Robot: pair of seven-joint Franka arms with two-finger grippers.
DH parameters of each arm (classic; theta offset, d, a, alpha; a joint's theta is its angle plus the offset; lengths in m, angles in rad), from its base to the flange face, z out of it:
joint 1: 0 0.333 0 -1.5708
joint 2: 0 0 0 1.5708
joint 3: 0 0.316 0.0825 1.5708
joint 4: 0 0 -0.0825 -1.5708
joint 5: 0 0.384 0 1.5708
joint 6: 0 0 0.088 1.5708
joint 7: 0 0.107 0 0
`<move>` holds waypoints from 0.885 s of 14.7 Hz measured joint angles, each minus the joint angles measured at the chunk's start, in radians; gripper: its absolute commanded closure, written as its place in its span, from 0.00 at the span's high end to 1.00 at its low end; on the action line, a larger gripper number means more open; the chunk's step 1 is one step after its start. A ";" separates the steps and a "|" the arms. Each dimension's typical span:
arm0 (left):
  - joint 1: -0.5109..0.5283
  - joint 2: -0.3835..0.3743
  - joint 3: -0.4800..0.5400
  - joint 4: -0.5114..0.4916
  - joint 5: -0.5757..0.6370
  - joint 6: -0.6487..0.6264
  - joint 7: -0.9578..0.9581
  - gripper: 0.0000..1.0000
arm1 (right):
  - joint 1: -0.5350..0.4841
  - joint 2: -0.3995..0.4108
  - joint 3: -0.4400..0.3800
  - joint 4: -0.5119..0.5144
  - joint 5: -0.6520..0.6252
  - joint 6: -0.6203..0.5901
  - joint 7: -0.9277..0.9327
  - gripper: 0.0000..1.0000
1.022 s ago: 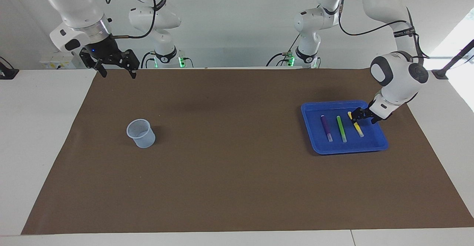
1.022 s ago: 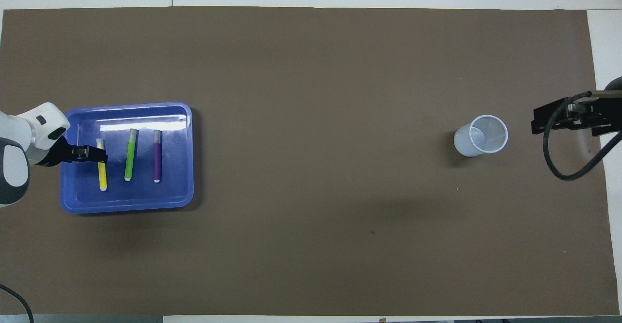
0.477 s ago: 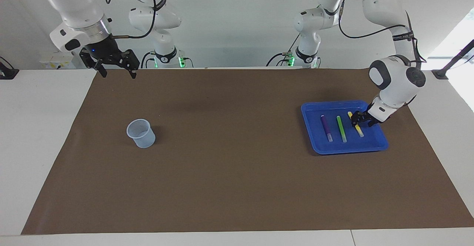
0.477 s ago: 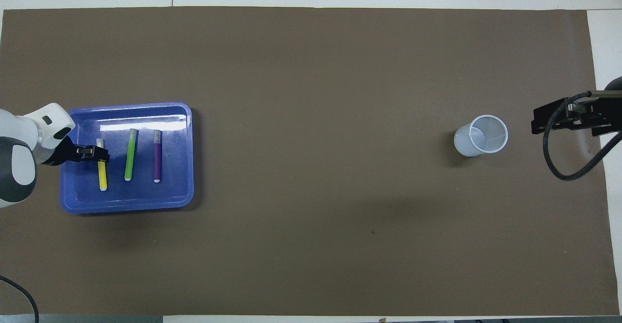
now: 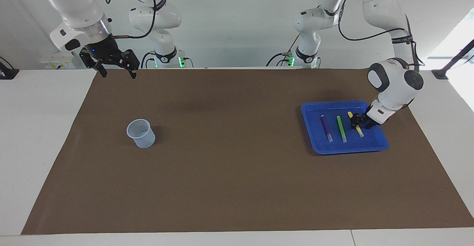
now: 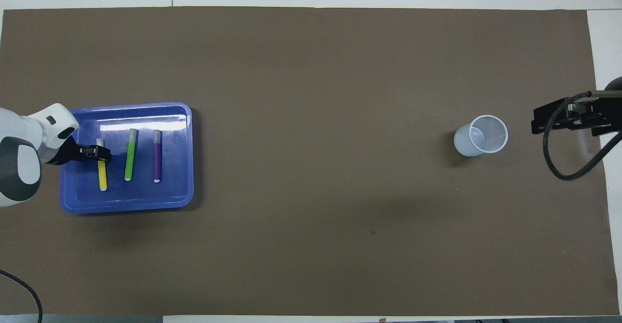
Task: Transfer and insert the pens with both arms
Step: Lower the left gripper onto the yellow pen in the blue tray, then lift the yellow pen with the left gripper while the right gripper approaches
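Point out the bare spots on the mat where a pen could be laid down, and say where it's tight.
The widest bare patch is the mat between the cup and the tray; the mat's edge farthest from the robots is bare too. It's tight in the tray: three pens lie in a row, with the left gripper at the yellow pen.

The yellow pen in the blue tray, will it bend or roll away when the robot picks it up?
The yellow pen looks straight and hard, so it probably won't bend. It's slim and round, so it might roll if bumped, though the blue tray has a raised rim that should stop it. It's small, so likely light.
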 measured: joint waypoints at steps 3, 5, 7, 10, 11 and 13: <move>-0.003 0.000 -0.003 0.000 0.000 0.001 -0.002 0.43 | 0.000 0.000 0.000 0.000 0.000 0.000 0.000 1.00; -0.007 0.000 -0.003 0.000 0.000 0.002 -0.005 0.24 | 0.000 0.000 0.000 0.000 0.000 0.000 0.000 1.00; -0.010 -0.001 -0.003 0.002 0.000 0.005 -0.012 0.06 | 0.000 0.000 0.000 0.000 0.000 0.000 0.000 1.00; -0.010 -0.001 -0.003 0.003 0.000 0.006 -0.013 0.00 | 0.000 0.000 0.000 0.000 0.000 0.000 0.000 1.00; -0.010 -0.001 -0.003 0.003 0.000 0.007 -0.014 0.00 | 0.000 0.000 0.000 0.000 0.000 0.000 0.000 1.00; -0.010 -0.001 -0.003 0.003 0.000 0.007 -0.015 0.00 | 0.000 0.000 0.000 0.000 0.000 0.000 0.000 1.00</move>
